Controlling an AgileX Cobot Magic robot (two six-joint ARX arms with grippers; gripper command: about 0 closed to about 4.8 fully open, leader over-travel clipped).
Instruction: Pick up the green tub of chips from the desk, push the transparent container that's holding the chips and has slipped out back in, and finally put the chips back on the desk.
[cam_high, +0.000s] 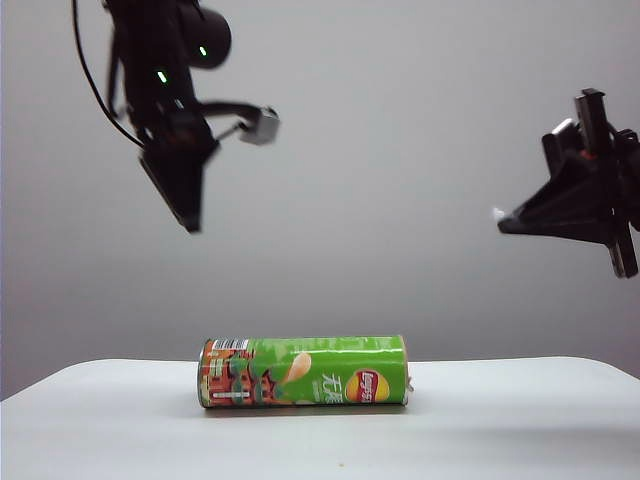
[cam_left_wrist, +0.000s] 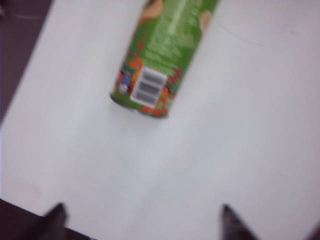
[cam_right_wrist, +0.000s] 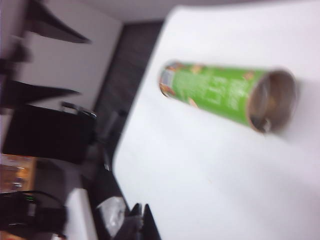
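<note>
1. Exterior view: the desk (cam_high: 520, 420) is plain white with rounded corners, in front of a bare grey wall.
2. The green tub of chips (cam_high: 303, 371) lies on its side mid-desk, long axis running along the near edge, barcode end left, open end right.
3. Bright green with a red-and-yellow logo.
4. The left gripper (cam_left_wrist: 142, 220) hangs high above it, fingers spread, empty.
5. The right gripper (cam_right_wrist: 142, 212) is raised off to the right, clenched on nothing.
</note>
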